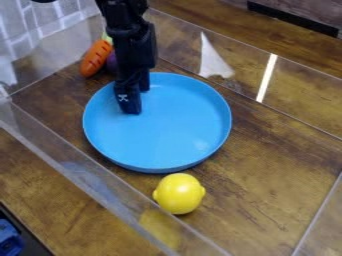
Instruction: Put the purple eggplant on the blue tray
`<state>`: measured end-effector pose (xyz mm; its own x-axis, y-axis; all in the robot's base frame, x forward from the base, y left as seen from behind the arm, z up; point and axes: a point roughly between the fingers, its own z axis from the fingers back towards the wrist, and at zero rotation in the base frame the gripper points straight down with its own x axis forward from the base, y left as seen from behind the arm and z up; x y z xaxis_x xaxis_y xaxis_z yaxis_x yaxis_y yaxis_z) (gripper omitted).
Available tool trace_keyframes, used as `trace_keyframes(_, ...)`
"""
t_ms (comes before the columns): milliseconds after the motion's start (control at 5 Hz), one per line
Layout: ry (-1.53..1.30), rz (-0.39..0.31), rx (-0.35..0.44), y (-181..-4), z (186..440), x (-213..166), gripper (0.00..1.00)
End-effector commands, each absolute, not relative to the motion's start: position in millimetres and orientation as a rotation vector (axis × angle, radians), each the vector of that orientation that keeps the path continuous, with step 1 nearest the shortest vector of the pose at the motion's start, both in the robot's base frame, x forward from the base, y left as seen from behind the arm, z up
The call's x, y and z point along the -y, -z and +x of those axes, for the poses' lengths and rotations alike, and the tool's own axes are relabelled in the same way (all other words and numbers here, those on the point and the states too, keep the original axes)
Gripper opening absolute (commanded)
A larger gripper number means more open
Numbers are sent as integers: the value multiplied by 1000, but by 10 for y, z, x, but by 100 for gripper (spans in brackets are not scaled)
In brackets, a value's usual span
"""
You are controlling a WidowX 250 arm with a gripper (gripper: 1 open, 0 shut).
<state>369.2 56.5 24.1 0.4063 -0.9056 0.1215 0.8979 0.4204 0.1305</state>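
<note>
My tool (128, 106) hangs spread and empty over the blue tray's (187, 140) far-left floor, so I must next reach the purple eggplant (114, 60), apparently just beyond the tray's far-left rim, largely hidden behind my arm.

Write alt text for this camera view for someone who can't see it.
A black robot gripper reaches down onto the left part of a round blue tray on a wooden table. An orange carrot lies behind it, and a yellow lemon sits in front.

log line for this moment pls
pincer: open, pointing down over blue tray | eggplant: behind arm, mostly hidden, off tray | carrot: beside it | lemon: off tray
</note>
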Motion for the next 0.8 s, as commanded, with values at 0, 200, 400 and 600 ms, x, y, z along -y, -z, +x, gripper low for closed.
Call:
trace_keyframes(0, 1127, 86, 204, -247, 3781, -669, 100)
trace_keyframes(200, 1115, 88, 200, -200, 3729, -679, 0)
trace_keyframes(400, 1107, 88, 192, -164, 3681, -699, 100)
trace_keyframes(600, 1097, 86, 181, -125, 3629, -736, 100)
